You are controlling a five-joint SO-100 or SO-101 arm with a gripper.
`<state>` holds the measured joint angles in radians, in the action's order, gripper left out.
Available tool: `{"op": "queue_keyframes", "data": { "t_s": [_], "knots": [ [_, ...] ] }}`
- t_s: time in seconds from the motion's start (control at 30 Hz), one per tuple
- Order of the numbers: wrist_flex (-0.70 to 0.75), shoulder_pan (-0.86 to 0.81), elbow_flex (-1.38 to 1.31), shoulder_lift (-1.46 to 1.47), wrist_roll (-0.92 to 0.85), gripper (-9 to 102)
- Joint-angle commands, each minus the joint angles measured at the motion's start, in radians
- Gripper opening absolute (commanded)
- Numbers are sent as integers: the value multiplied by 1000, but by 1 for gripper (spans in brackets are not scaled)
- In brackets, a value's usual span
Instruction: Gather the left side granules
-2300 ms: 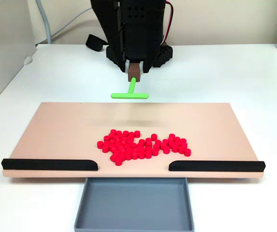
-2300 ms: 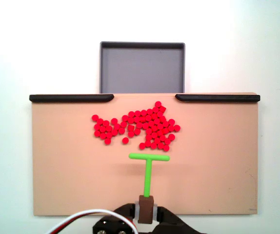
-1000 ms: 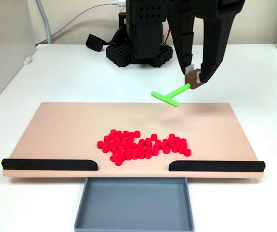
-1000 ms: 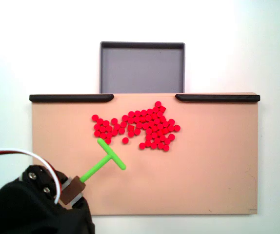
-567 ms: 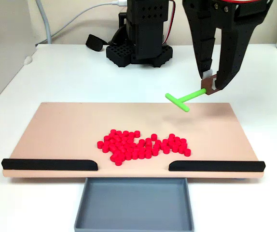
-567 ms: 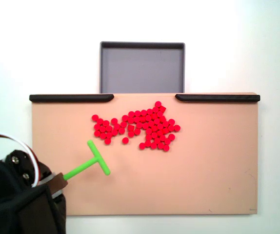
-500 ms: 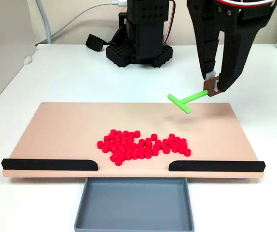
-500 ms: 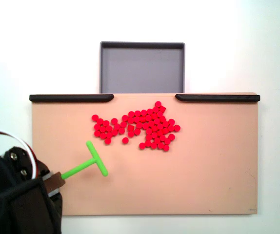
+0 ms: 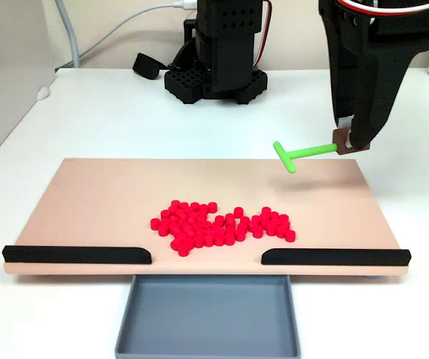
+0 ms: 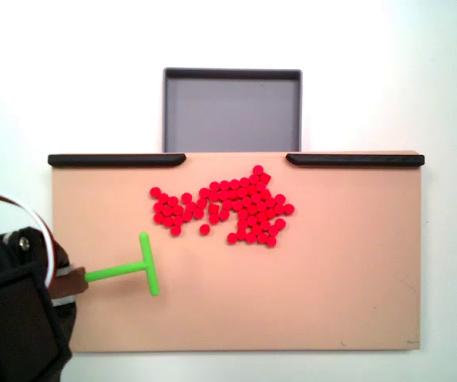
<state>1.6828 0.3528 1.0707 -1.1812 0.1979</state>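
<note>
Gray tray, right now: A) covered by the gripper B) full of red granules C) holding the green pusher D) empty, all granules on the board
D: the tray shows bare gray floor, while the granules sit clustered on the board.

One fixed view looks from low in front, across the tray [image 9: 207,318] toward the arm's base [image 9: 214,78]; another looks straight down, arm side nearest. Both share the board [image 10: 332,278] and tray [image 10: 232,76]
</note>
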Motion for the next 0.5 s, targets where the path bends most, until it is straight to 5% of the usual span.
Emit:
{"op": "queue_keyframes", "data": {
  "t_s": [0.0, 0.47],
  "knots": [
    [3, 15, -44, 9, 41, 0],
    [-2, 25, -190, 121, 61, 0]
  ]
}}
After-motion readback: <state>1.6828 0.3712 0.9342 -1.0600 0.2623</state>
